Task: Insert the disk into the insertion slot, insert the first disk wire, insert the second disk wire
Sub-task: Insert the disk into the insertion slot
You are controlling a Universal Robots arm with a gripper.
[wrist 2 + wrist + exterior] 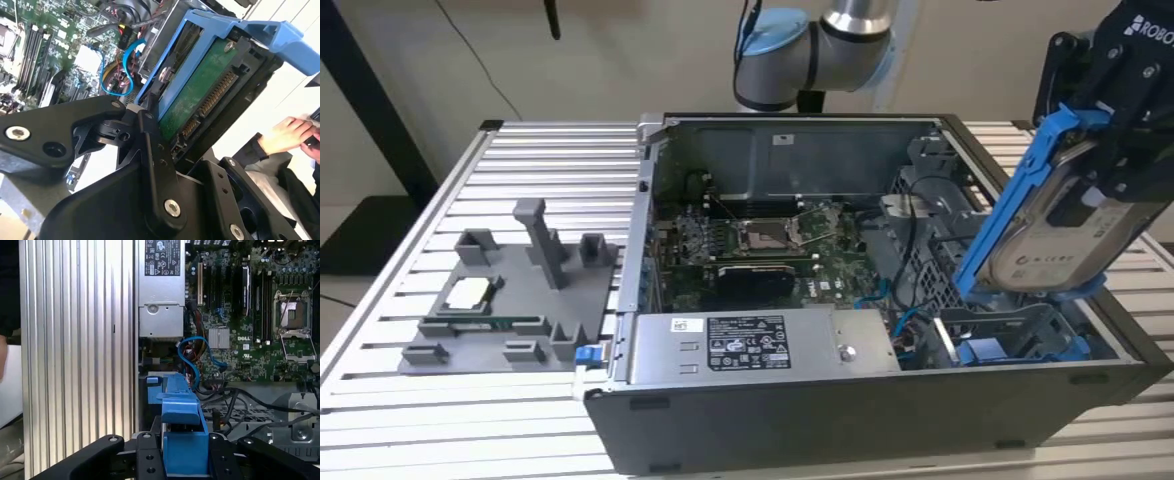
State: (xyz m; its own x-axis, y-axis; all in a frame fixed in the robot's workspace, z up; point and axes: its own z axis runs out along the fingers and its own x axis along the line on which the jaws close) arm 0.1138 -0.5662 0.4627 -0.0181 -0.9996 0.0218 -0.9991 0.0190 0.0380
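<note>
The disk [1058, 245], a silver drive in a bright blue frame, hangs tilted and nearly on edge over the right front corner of the open computer case. My gripper [1107, 160] is shut on it from above, black fingers [150, 132] pressing on its flat sides. The second wrist view shows the disk's green circuit board [200, 95] and its connector. The insertion slot [1014, 335], a grey metal bay with blue rails, lies just below the disk's lower end. A blue wire [192, 352] loops inside the case beside the bay. The blue frame [184, 440] sits between my fingers in the first wrist view.
A silver power-supply box [761, 345] fills the case front, next to the bay. The motherboard [761, 245] lies behind it. A grey fixture tray [507, 300] rests on the slatted table [400, 400] at the exterior view's left. A person's hand [290, 132] shows beyond the case.
</note>
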